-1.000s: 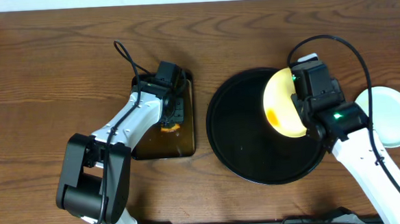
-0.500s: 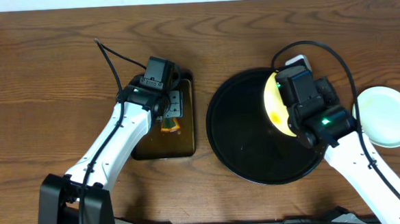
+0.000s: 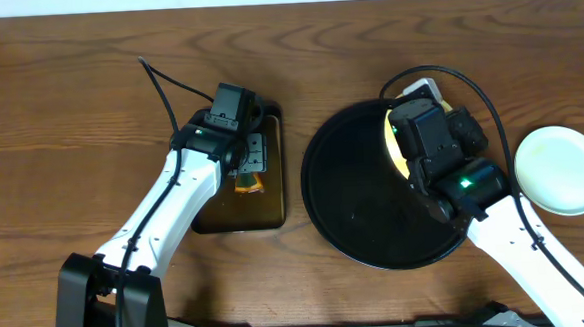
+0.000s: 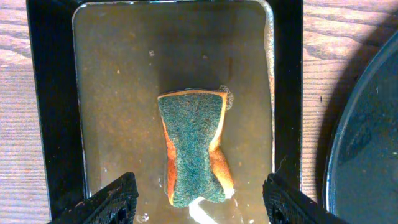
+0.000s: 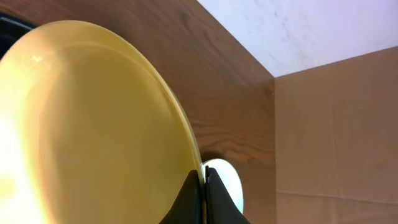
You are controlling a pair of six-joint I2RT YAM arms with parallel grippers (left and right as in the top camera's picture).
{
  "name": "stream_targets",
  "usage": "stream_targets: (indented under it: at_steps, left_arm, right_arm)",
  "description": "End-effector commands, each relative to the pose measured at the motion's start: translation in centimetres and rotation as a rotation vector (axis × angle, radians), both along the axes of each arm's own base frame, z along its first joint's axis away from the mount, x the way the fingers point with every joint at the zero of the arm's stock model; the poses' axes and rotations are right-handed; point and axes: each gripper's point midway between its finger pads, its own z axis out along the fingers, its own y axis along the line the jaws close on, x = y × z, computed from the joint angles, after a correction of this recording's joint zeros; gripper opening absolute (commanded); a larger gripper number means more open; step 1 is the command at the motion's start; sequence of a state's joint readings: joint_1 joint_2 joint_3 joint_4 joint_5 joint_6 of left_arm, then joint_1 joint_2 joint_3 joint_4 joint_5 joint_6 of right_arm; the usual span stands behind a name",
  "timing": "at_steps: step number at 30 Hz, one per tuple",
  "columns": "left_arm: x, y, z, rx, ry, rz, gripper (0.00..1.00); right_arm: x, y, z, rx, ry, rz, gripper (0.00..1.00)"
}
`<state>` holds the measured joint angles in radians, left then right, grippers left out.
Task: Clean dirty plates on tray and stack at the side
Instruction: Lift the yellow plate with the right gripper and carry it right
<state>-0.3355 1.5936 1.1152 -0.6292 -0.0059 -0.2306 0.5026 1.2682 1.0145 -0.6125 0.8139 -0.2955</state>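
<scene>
On the tabletop (image 3: 68, 95) left of centre, the left hand (image 4: 200, 200) is hovering, fingers spread, over a sponge (image 4: 193, 149) lying in a small rectangular tray (image 4: 53, 112) of murky water. The right hand (image 5: 204, 183) is pinching the rim of the yellow plate (image 3: 395, 143), holding it tilted above the round black tray (image 3: 355, 210). A pale plate (image 3: 563, 169) is lying by the right edge.

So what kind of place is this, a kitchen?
Probably a robot practice setup, not a real kitchen: a wet sponge sits in a small tray, the right gripper holds a yellow plate, all on a wooden table.
</scene>
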Motion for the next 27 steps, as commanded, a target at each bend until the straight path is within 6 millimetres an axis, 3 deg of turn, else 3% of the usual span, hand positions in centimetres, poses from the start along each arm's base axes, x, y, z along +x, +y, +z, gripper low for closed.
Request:
stream_targets:
  at_steps: [1, 16, 20, 24, 27]
  left_arm:
    - [0.0, 0.2, 0.1, 0.005, 0.0, -0.004, 0.66]
    - [0.0, 0.2, 0.1, 0.004, -0.003, -0.004, 0.66]
    - [0.0, 0.2, 0.1, 0.005, -0.003, -0.004, 0.66]
    - [-0.1, 0.2, 0.1, 0.007, 0.004, -0.005, 0.66]
    - [-0.2, 0.2, 0.1, 0.007, 0.005, -0.004, 0.66]
  right_arm:
    - [0.1, -0.3, 2.0, -0.031, -0.05, -0.011, 0.01]
    - [0.5, -0.1, 2.4, -0.032, -0.071, -0.002, 0.01]
    - [0.6, -1.0, 1.8, 0.131, -0.125, -0.109, 0.01]
    - [1.0, -2.2, -0.2, 0.34, -0.101, -0.193, 0.01]
    - [1.4, -4.2, -1.9, 0.448, -0.069, -0.275, 0.01]
